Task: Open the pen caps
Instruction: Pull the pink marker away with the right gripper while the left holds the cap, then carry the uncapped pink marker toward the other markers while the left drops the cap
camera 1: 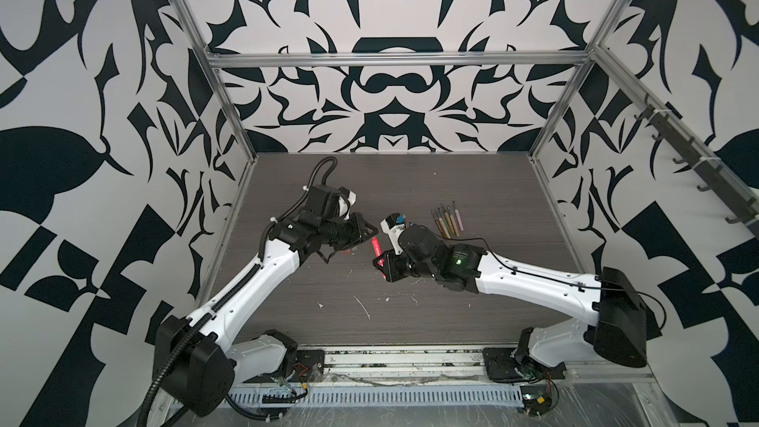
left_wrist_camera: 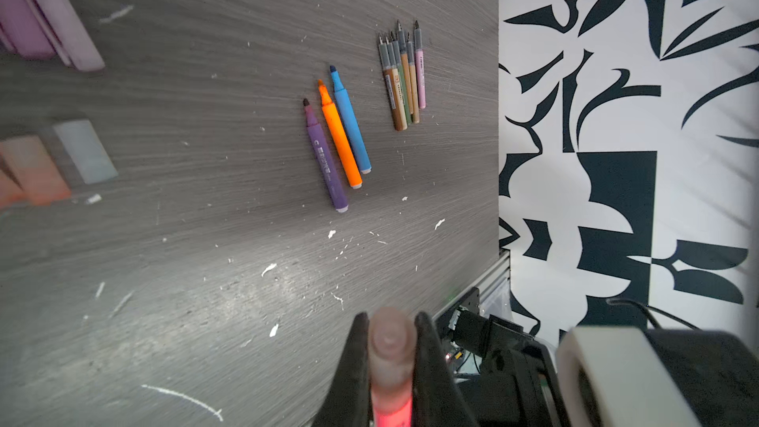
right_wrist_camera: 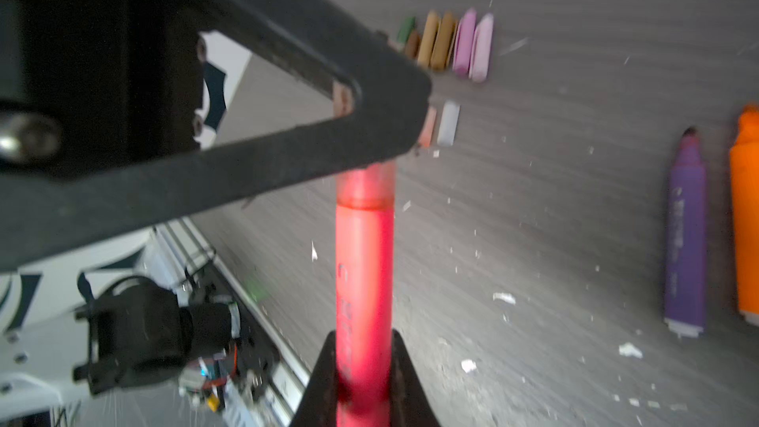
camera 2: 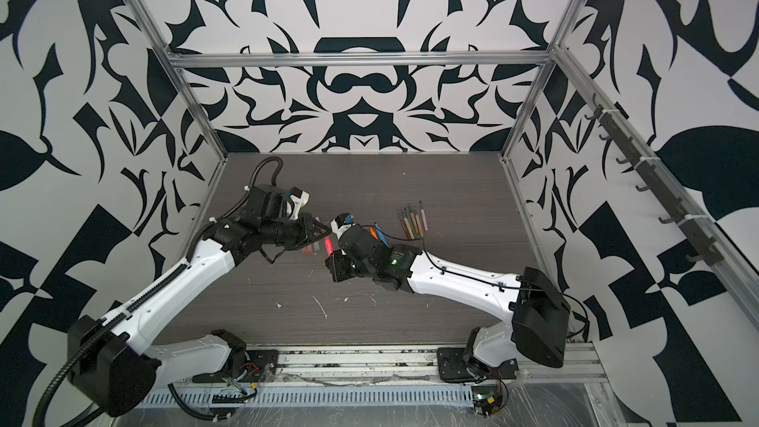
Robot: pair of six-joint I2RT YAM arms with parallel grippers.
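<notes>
Pinching the cap point(left_wrist_camera: 390, 347), the left tool point(camera 1: 373, 232) hides it in both top views.

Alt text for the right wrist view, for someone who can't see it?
The right claw grips a pink pen by its barrel while the left claw pinches its translucent cap, still on. Beyond, on the grey table, lie muted caps, a purple pen and an orange pen.

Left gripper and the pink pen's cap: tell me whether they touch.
Touching. The left wrist view shows the left gripper with its fingers pressed against both sides of the cap on the pink pen, no gap.
</notes>
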